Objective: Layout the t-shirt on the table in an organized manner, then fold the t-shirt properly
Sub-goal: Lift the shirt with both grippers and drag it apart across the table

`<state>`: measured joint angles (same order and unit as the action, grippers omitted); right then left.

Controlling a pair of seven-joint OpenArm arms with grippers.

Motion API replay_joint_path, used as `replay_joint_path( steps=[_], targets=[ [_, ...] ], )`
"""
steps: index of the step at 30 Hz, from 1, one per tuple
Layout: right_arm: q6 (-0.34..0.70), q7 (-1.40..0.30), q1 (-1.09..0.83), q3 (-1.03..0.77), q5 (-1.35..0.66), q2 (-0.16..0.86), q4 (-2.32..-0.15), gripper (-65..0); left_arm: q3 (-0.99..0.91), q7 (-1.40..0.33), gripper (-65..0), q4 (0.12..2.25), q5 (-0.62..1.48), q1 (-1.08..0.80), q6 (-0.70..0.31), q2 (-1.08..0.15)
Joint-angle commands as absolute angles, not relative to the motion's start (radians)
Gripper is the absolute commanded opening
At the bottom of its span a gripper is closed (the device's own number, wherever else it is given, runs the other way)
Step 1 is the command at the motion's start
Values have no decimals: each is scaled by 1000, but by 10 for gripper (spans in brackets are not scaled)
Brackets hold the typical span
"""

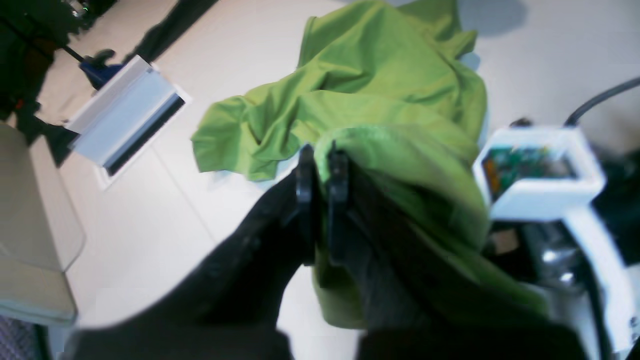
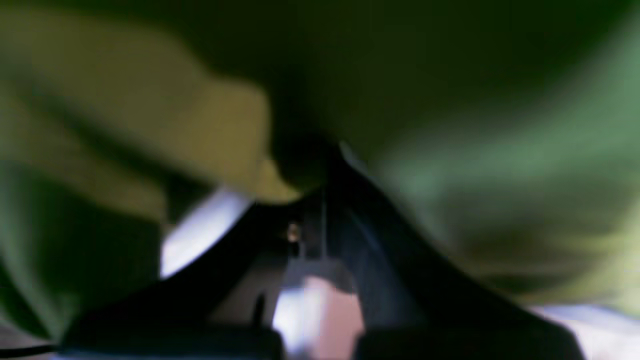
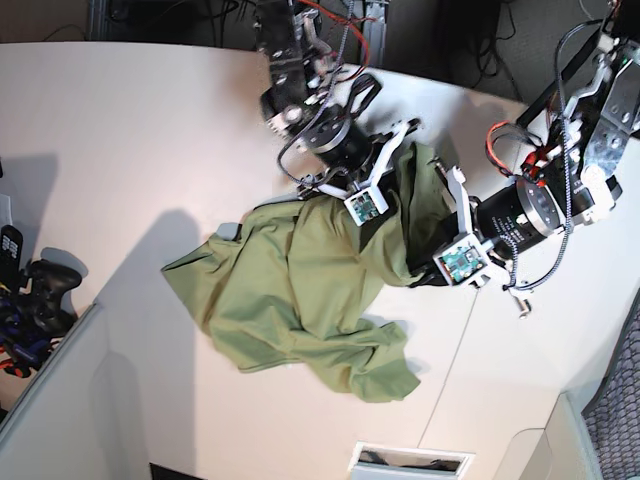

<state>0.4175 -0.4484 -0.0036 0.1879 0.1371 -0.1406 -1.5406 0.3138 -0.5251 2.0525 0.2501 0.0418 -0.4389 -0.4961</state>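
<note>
While the t-shirt (image 3: 300,290) lies crumpled mid-table (image 3: 120,130), its upper edge is lifted toward the far edge; the left gripper (image 1: 322,165) pinches a fold, jaws nearly closed. The right gripper (image 2: 310,200) is buried in blurred cloth; its jaws are shut.

Plain olive-green soft cotton t-shirt (image 3: 300,300): unprinted; brighter lime-green in the left wrist view (image 1: 360,100), murky dark green and yellowish in the blurred right wrist view (image 2: 450,150).
Large smooth white tabletop (image 3: 120,150): off-white, with a thin dark seam line.
Left gripper (image 1: 322,160): black fingers.
White camera housing (image 3: 460,262): green circuit board inside.
</note>
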Motion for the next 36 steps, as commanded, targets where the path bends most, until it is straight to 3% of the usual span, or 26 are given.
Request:
replay_joint_path(
  steps=[1, 7, 17, 23, 28, 36],
  targets=[
    [416, -434, 7, 189, 123, -149, -1597, -650, 306, -506, -650, 2065, 248, 67, -437, -512],
    [416, -469, -27, 189, 124, -134, -1741, -650, 306, -506, -650, 2054, 245, 83, -430, -553],
    [416, -525, -31, 171, 125, -28, -1773, -650, 215, -491, -650, 1874, 243, 83, -430, -566],
    [415, -527, -31, 52, 122, 32, -1773, -650, 125, -491, -650, 1831, 244, 83, -430, -566],
    [416, -527, -31, -54, 17, 50, -1773, -650, 123, -491, -650, 1831, 272, 83, -441, -566],
    [415, -513, -28, -144, 18, 117, -1773, -650, 123, -519, -650, 1831, 273, 83, -442, -566]
  ],
)
